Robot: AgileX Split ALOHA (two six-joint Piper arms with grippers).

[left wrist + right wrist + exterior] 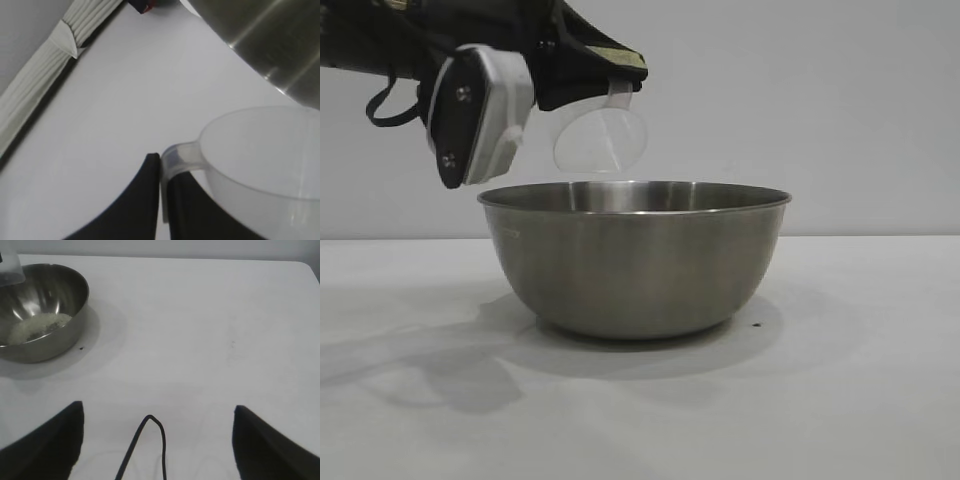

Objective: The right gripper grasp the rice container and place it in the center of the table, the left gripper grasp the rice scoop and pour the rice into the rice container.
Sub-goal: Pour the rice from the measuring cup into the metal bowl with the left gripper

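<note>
The steel rice container [635, 258] stands on the white table [860, 390], mid-view. A heap of white rice [37, 326] lies inside it, seen in the right wrist view, where the bowl [60, 300] is at some distance. My left gripper [164, 172] is shut on the handle of the clear rice scoop [270, 150]. It holds the scoop [601, 138] tipped on its side just above the bowl's rim; the scoop looks empty. My right gripper [157, 412] is open and empty over bare table, well away from the bowl.
A thin black cable [150, 440] loops between the right gripper's fingers. In the left wrist view a white ribbed strip [45, 85] runs along the table's edge, with a small red and dark object [145, 5] beyond. A dark speck [757, 325] lies by the bowl.
</note>
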